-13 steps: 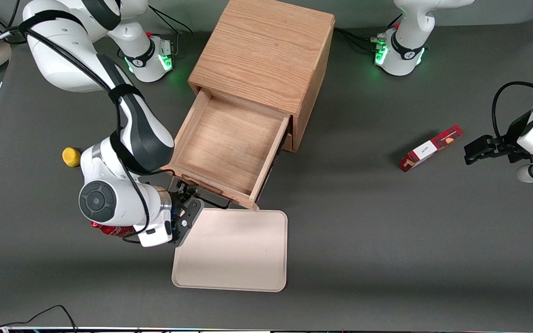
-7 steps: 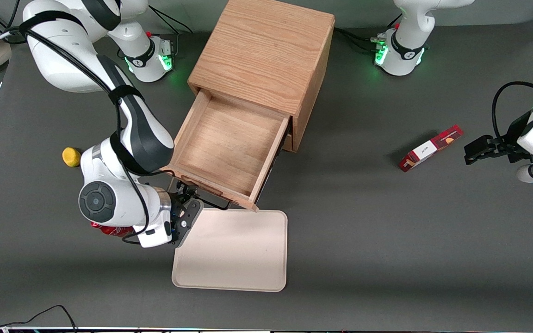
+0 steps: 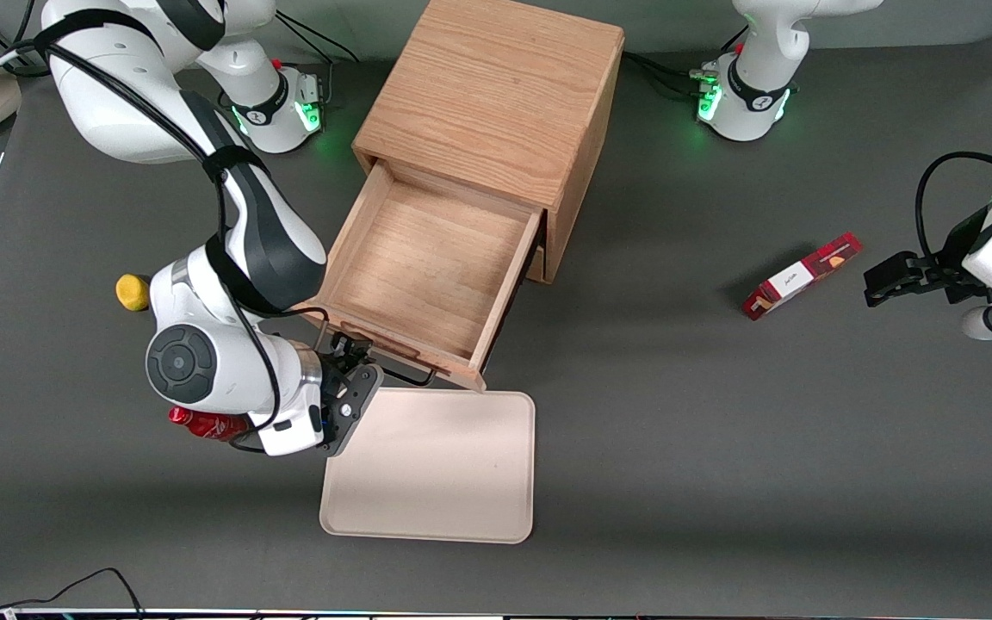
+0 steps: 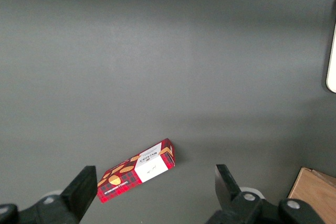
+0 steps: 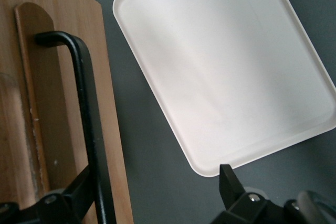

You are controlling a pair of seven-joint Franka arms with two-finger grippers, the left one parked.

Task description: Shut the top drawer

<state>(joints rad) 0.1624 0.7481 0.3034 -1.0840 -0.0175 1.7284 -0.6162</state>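
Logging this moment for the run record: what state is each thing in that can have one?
Light oak top drawer: pulled well out, nothing inside.
Black wire handle: lies between the tool's fingers, grip not visible.
Right arm's tool: open, at the drawer front.
Cream plastic tray: flat on the table, nothing on it.
Red biscuit box: lying flat, toward the parked arm's end.
Red bottle: mostly hidden under the arm.

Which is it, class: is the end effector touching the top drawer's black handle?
Cannot tell. In the right wrist view the end effector straddles the handle of the top drawer, open, but contact isn't plainly shown.
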